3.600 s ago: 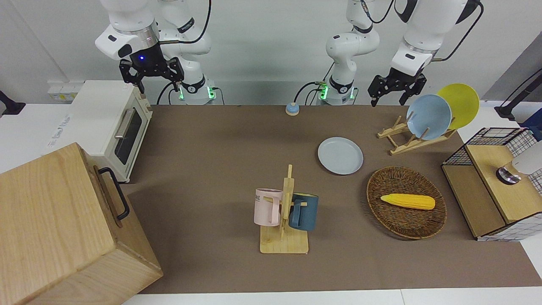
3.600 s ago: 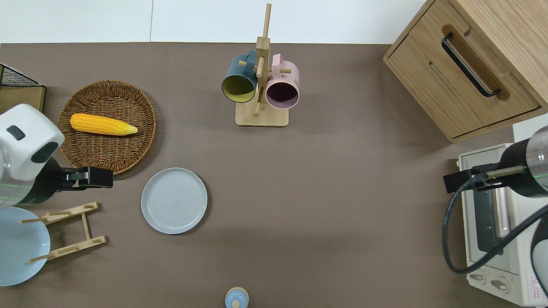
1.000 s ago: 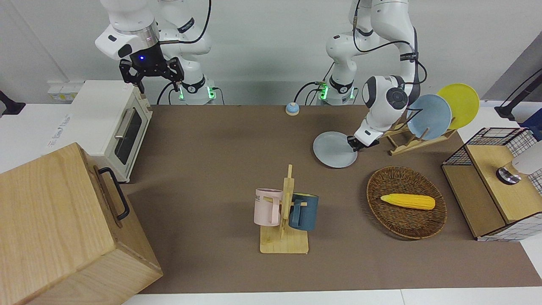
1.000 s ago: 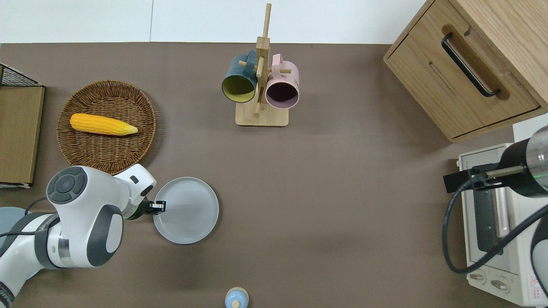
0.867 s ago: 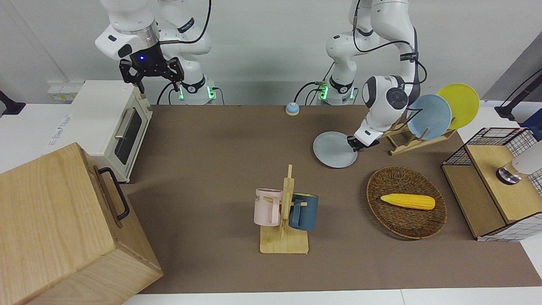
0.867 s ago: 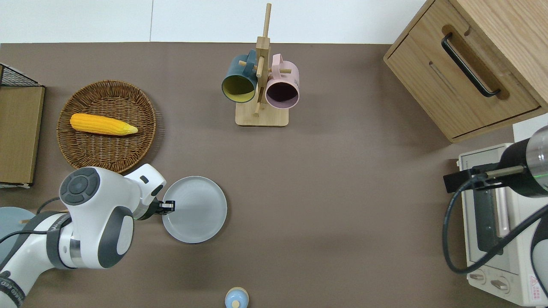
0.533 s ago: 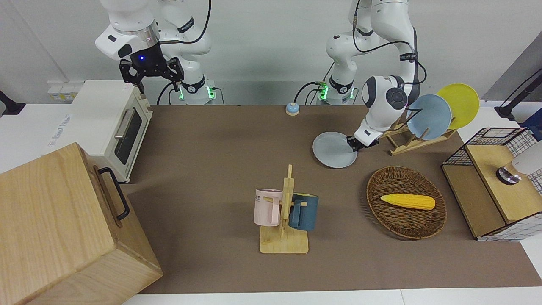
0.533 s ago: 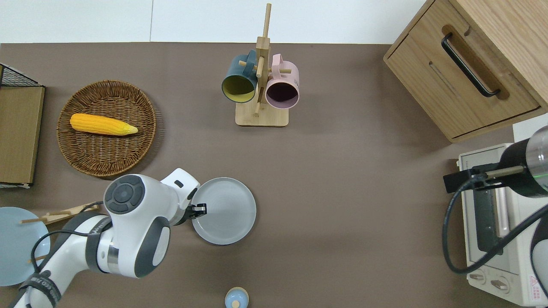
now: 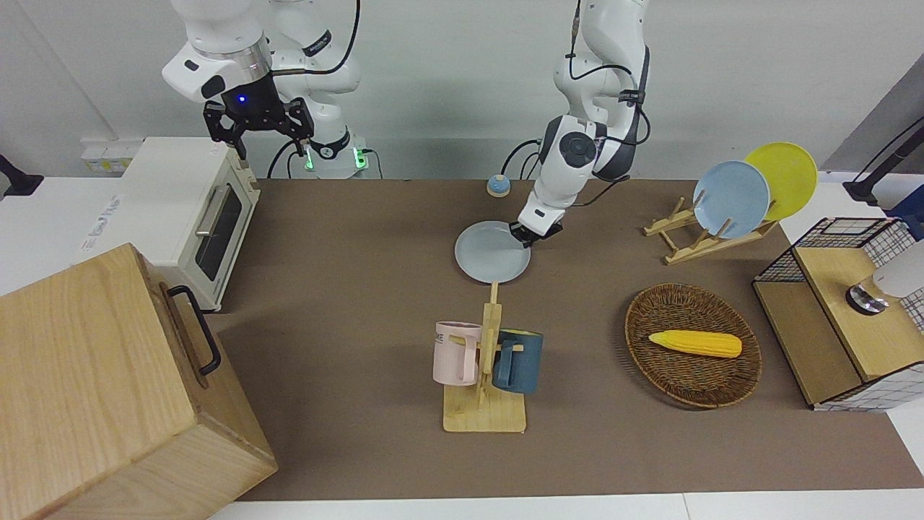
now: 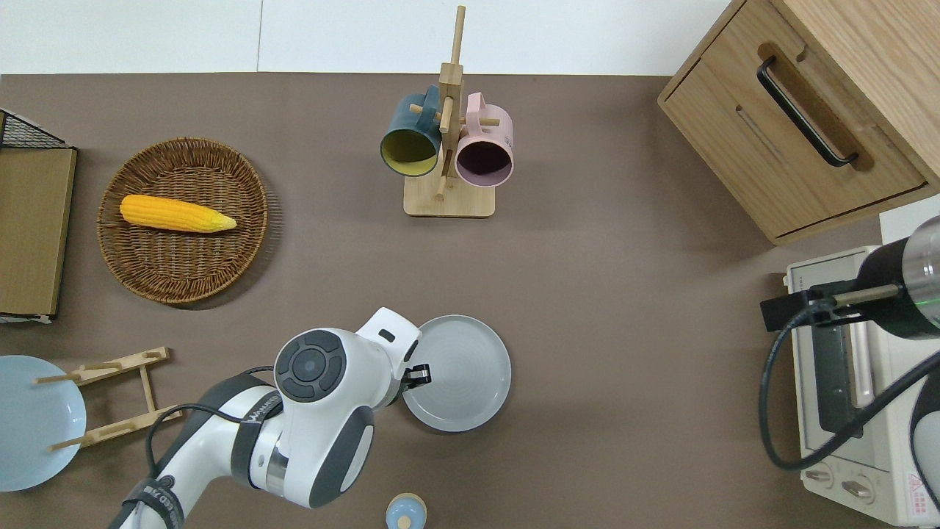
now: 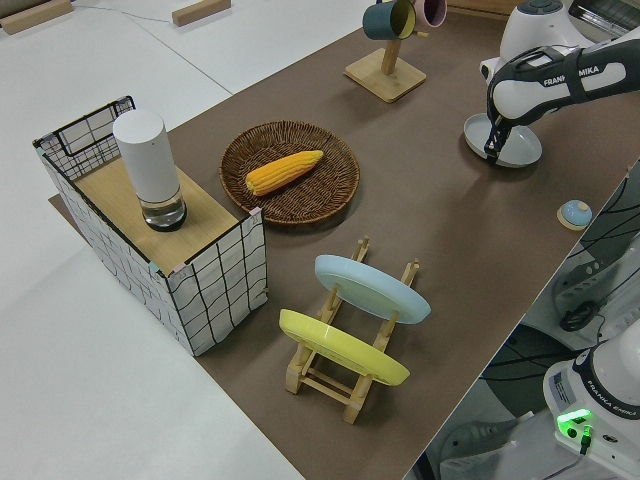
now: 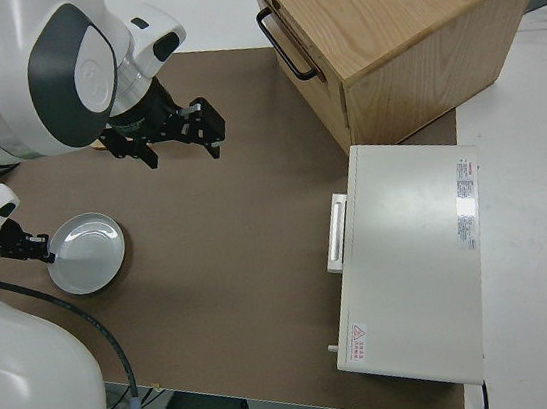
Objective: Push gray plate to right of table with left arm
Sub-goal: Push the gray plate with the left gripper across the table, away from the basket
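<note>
The gray plate [image 10: 463, 371] lies flat on the brown table [image 10: 624, 330], about midway along it and nearer to the robots than the mug rack [image 10: 448, 147]. My left gripper [image 10: 418, 373] is low at the plate's rim, on the side toward the left arm's end, and its fingers look shut with nothing between them. The front view shows the same contact, with the left gripper [image 9: 533, 235] against the gray plate [image 9: 491, 251]. My right gripper [image 9: 268, 148] is parked with its fingers spread open.
A wicker basket [image 10: 250, 250] holds a corn cob [image 10: 176, 213]. A wooden rack carries a sky-blue plate [image 9: 730, 198] and a yellow plate [image 9: 783, 177]. A toaster oven [image 9: 188, 209] and a wooden cabinet [image 9: 94, 390] stand at the right arm's end. A small blue knob [image 10: 405, 512] sits near the robots.
My left arm came down to the plate's rim and has slid the plate from beside the basket and plate rack toward the right arm's end. The right arm has not moved.
</note>
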Robot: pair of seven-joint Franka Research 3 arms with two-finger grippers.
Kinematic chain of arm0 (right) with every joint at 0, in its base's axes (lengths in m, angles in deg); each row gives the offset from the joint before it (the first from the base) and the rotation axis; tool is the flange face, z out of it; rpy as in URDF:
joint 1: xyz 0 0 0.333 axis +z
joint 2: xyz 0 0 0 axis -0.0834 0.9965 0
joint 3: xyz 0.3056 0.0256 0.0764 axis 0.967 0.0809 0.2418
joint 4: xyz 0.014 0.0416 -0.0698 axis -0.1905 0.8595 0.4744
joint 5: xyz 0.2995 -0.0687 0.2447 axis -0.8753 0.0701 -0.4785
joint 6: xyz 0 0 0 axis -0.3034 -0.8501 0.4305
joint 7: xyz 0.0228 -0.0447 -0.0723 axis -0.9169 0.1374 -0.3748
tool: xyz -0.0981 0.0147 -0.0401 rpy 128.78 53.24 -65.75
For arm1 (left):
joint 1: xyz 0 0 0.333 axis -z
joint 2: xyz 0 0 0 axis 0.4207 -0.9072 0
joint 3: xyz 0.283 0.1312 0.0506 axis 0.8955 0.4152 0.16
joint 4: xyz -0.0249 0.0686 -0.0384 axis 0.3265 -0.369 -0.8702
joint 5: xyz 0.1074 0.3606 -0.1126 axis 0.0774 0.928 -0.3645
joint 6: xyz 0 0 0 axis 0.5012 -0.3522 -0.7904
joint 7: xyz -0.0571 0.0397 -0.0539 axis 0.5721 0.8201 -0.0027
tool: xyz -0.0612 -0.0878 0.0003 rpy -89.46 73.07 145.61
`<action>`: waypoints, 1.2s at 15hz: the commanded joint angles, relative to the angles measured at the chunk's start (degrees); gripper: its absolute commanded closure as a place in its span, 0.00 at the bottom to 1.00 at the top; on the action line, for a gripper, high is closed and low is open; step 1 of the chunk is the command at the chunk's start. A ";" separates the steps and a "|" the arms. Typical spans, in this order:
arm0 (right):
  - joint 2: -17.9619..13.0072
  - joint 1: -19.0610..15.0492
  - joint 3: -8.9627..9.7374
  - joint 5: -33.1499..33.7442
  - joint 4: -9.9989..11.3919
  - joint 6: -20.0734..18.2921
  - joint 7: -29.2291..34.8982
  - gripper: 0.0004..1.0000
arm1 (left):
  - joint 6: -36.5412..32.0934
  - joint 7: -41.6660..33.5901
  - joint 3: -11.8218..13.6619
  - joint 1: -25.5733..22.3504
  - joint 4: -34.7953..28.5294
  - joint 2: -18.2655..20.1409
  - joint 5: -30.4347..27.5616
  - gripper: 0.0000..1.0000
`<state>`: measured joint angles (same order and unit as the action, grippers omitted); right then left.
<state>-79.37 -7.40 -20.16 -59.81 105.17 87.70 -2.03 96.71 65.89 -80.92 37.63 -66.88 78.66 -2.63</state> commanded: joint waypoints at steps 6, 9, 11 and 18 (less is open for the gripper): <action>-0.60 -0.46 0.30 0.03 0.23 -0.68 -0.43 0.00 | 8.36 11.49 0.28 9.39 5.98 -8.06 -1.43 1.00; -0.60 -0.46 0.30 -0.05 0.23 -0.68 -0.43 0.00 | 10.11 15.88 -1.03 10.62 9.67 -11.31 -1.34 1.00; -0.60 -0.46 0.30 0.03 0.23 -0.68 -0.43 0.00 | 11.44 17.03 -1.74 11.59 11.26 -12.98 -1.34 1.00; -0.60 -0.46 0.30 0.03 0.23 -0.68 -0.43 0.00 | 13.46 18.80 -1.83 13.44 14.78 -16.06 -1.16 0.84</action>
<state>-79.37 -7.40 -20.16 -59.81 105.17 87.70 -2.03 109.42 83.41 -83.27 50.08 -54.28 64.17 -3.55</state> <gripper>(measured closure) 0.004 0.965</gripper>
